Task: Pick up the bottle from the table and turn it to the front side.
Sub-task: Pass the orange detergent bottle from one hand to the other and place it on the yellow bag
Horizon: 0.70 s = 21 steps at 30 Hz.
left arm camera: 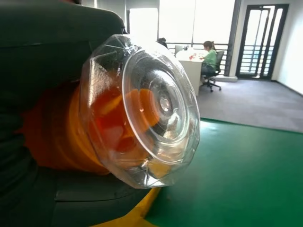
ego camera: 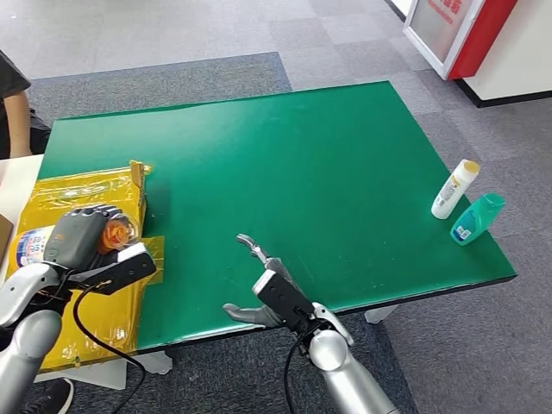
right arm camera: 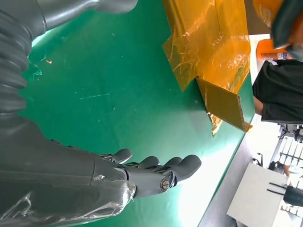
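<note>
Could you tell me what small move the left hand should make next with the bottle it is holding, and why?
Probably roll the wrist. The left hand grips the white bottle lying sideways over the yellow-taped box, its clear cap toward the wrist camera, so the front side is not yet presented.

A green table (ego camera: 312, 155) carries yellow-taped cardboard (ego camera: 84, 194), a white bottle (ego camera: 454, 189) and a teal bottle (ego camera: 477, 218).

Bright, even daylight on the green tabletop (ego camera: 312, 172) — soft sheen at its middle, faint shadows. Left wrist view: bottle (left arm camera: 143, 113) blurred close-up, windows (left arm camera: 192, 21) behind it blown white — glare.
</note>
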Available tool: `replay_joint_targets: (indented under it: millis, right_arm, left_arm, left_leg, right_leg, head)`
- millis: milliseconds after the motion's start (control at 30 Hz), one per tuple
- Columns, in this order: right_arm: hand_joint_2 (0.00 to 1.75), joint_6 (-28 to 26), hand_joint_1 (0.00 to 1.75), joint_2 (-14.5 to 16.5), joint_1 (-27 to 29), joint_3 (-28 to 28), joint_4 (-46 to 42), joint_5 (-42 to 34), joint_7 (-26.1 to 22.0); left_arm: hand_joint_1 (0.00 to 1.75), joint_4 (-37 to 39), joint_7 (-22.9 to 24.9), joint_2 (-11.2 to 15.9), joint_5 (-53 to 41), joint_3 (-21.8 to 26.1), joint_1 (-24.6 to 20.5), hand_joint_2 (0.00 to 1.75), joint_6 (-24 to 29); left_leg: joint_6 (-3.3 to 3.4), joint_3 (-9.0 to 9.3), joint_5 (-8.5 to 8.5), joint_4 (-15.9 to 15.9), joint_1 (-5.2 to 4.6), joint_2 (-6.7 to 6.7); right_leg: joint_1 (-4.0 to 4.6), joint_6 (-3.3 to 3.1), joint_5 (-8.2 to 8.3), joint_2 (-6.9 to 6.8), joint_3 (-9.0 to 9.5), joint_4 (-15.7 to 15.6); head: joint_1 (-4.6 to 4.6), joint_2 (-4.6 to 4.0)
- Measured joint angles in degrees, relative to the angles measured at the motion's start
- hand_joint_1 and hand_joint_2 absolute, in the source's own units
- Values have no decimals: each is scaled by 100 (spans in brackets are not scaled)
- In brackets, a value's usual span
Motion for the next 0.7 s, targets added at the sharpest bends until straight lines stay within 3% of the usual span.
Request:
replay_joint_targets:
  millis: [100,233,700]
  right_arm:
    - [175,2,0,-1,5,-1,3,-4,-3]
    - [175,32,0,-22,135,-14,229,-51,-47]
    - [175,129,0,-31,228,-2,558,42,-47]
  left_arm:
    - [175,43,3,17,-47,-22,-12,175,19]
    - [175,1195,89,120,-856,-460,-107,175,597]
    - [175,2580,401,-478,-1972,-467,-48,175,1609]
  left_leg:
    - [0,0,0,0,0,0]
    - [-1,-2,-2,0,0,0]
    - [-1,-2,-2,0,0,0]
  right_leg:
    - [0,0,0,0,0,0]
    - [-1,1,-2,0,-2,-1]
    - [-1,1,-2,-1,0,-1]
  head:
    - [0,0]
    - [-1,0]
    - [-1,0]
